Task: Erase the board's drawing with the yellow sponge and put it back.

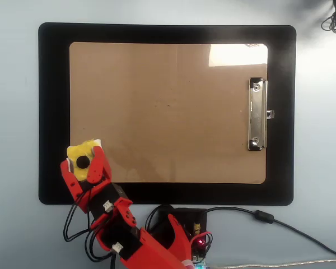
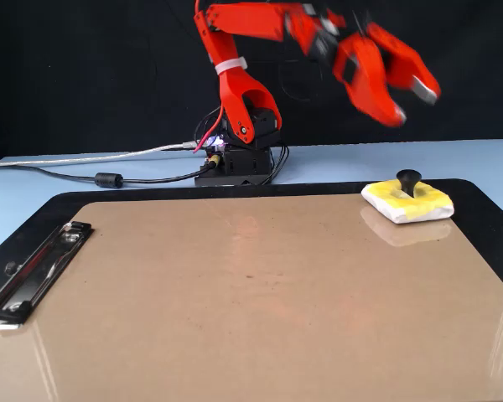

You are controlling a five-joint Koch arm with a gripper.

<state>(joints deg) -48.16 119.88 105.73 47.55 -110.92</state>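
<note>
Black mat (image 1: 50, 112); pincer (image 1: 85, 172) overlaps yellow sponge (image 1: 85, 149) overhead.

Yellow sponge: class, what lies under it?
The sponge rests across the board's corner and the black mat. What its underside covers cannot be seen.

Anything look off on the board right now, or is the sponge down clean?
Nothing stands out. The yellow sponge lies flat at the board corner, straddling its edge onto the black mat. The claw hangs open above it. No marker loop shows on the board.
</note>
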